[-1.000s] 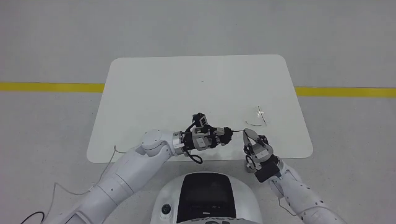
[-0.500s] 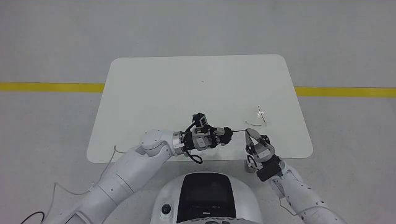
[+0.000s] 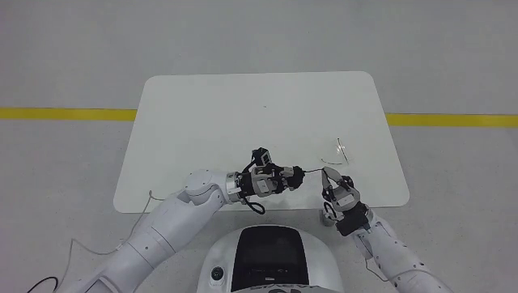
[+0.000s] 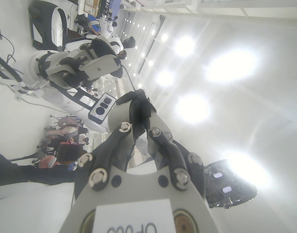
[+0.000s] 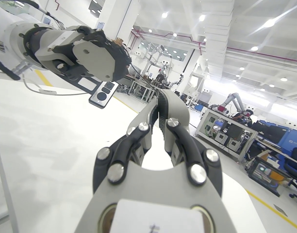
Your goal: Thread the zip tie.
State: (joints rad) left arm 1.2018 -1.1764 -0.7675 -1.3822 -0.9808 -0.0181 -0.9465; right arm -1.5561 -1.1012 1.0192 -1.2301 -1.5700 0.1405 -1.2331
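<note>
From above, both arms sit over the white table [image 3: 202, 131], at its edge nearest the robot. The left gripper [image 3: 293, 176] is clamped on a thin black zip tie [image 3: 312, 170], which sticks out level above the table, along that edge. Its free end comes right up to the tips of the right gripper [image 3: 327, 178]. Thin dark strips, one straight and one curved, lie on the table, a little further in from that edge than the right gripper and apart from both grippers.

From the left wrist, the left gripper [image 4: 138, 103] has its black-wrapped tips squeezed together on something dark. The tie itself is hard to pick out from the wrapping here. Farther off is the right gripper [image 4: 115, 64], pointing back towards the left one.

From the right wrist, the right gripper [image 5: 160, 98] has its two fingers pressed flat against each other with barely a slit between them. The tie [image 5: 143, 78] runs as a fine black line from the left gripper [image 5: 123, 59] to those closed tips, above the table [image 5: 41, 134]. I can't tell whether the end is nipped between them or only touches them.
</note>
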